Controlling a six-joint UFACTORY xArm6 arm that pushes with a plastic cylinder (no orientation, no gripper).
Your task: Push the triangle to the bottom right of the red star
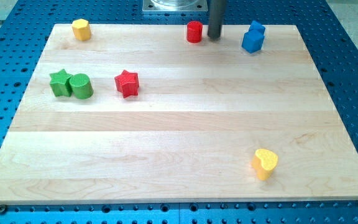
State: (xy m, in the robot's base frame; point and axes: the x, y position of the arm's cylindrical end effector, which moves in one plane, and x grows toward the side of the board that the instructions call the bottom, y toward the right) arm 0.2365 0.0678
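The red star (127,83) lies on the left half of the wooden board (185,130). Two blue pieces touch each other near the view's top right: a smaller one (257,28) behind a larger one (252,42). I cannot tell which of them is the triangle. My tip (214,37) rests at the board's top edge, just right of a red cylinder (194,31) and well left of the blue pieces. It is far up and right of the red star.
A yellow hexagon (81,29) sits at the top left corner. A green star (59,83) and a green cylinder (81,86) touch each other left of the red star. A yellow heart (265,163) lies near the bottom right.
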